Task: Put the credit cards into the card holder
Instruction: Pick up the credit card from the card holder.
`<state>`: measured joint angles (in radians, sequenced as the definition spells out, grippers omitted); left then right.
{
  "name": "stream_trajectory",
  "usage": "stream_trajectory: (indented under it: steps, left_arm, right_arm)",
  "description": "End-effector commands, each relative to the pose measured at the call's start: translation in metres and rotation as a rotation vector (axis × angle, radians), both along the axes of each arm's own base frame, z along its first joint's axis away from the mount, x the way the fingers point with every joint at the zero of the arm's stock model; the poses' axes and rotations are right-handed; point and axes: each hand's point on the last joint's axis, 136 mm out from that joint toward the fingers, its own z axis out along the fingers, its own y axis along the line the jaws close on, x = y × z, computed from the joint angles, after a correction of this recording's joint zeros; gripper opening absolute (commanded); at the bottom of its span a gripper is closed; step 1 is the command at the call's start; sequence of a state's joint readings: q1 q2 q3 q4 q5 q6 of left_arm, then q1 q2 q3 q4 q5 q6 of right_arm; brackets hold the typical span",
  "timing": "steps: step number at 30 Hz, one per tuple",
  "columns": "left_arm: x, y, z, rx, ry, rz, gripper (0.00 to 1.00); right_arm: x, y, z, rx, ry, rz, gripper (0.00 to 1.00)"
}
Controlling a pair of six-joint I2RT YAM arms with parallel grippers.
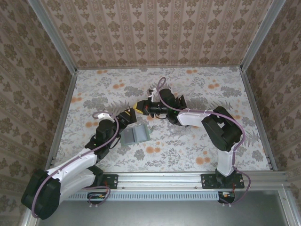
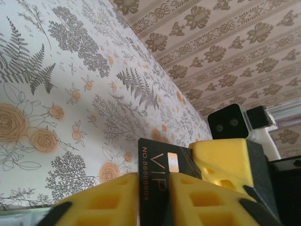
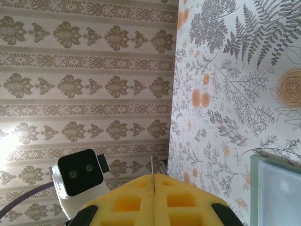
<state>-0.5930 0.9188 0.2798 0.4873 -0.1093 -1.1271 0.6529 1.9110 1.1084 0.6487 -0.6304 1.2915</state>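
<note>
Two-armed handover above the floral table [image 1: 211, 141]. Finds the card holder [image 1: 135, 135] lying flat on it, just below the meeting grippers. Has one credit card [image 2: 157, 160] between the still-closing left gripper [image 2: 159, 182] pads, with a thin edge, likely the same card, in the tight-shut right gripper [image 3: 154, 178]. Probably light, stiff and slick: grip the flat faces near an edge.
</note>
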Motion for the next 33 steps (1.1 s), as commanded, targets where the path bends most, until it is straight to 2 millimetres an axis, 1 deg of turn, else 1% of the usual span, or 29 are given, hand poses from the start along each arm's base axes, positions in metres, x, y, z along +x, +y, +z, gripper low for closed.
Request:
stream_trajectory:
  steps: [1, 4, 5, 6, 7, 8, 9, 10, 13, 20, 24, 26, 30, 33]
  left_arm:
    - [0.000, 0.002, 0.003, -0.013, -0.020, 0.005, 0.15]
    - [0.000, 0.004, 0.002, -0.008, -0.020, 0.009, 0.09]
    - [-0.001, 0.004, 0.001, -0.004, -0.018, 0.009, 0.06]
    - [-0.001, 0.005, 0.002, 0.000, -0.021, 0.009, 0.04]
    - [-0.001, 0.005, 0.001, 0.004, -0.019, 0.008, 0.01]
    - [-0.001, 0.005, 0.002, 0.006, -0.022, 0.010, 0.00]
    - [-0.002, 0.006, 0.001, 0.009, -0.021, 0.010, 0.00]
    - [-0.002, 0.006, 0.001, 0.008, -0.022, 0.012, 0.00]
    - [-0.002, 0.007, 0.000, 0.007, -0.022, 0.015, 0.00]
    - [-0.002, 0.008, 0.001, 0.002, -0.028, 0.020, 0.00]
    - [-0.002, 0.009, 0.001, -0.001, -0.028, 0.024, 0.00]
    - [-0.003, 0.009, 0.001, -0.002, -0.029, 0.023, 0.00]
    - [-0.003, 0.010, 0.002, -0.003, -0.031, 0.025, 0.00]
    - [-0.003, 0.010, 0.001, -0.004, -0.027, 0.025, 0.00]
  right_arm:
    - [-0.005, 0.004, -0.005, 0.014, 0.014, 0.023, 0.00]
    - [-0.005, 0.005, -0.003, 0.016, 0.008, 0.026, 0.00]
    - [-0.005, 0.004, -0.002, 0.014, 0.004, 0.026, 0.09]
    - [-0.006, 0.003, -0.001, 0.012, 0.000, 0.023, 0.20]
    - [-0.006, 0.002, 0.000, 0.008, -0.005, 0.021, 0.29]
    - [-0.007, 0.001, -0.001, -0.002, -0.008, 0.018, 0.36]
    - [-0.009, 0.000, -0.001, -0.012, -0.012, 0.017, 0.39]
    - [-0.010, -0.002, -0.001, -0.017, -0.013, 0.016, 0.41]
    - [-0.017, -0.002, -0.005, -0.026, -0.013, 0.021, 0.42]
    - [-0.031, 0.004, -0.023, -0.033, 0.012, 0.043, 0.42]
    - [-0.036, 0.010, -0.026, -0.020, 0.018, 0.053, 0.41]
    - [-0.038, 0.012, -0.025, -0.011, 0.019, 0.061, 0.38]
    - [-0.039, 0.013, -0.022, 0.006, 0.016, 0.064, 0.27]
    - [-0.040, 0.013, -0.021, 0.012, 0.015, 0.065, 0.21]
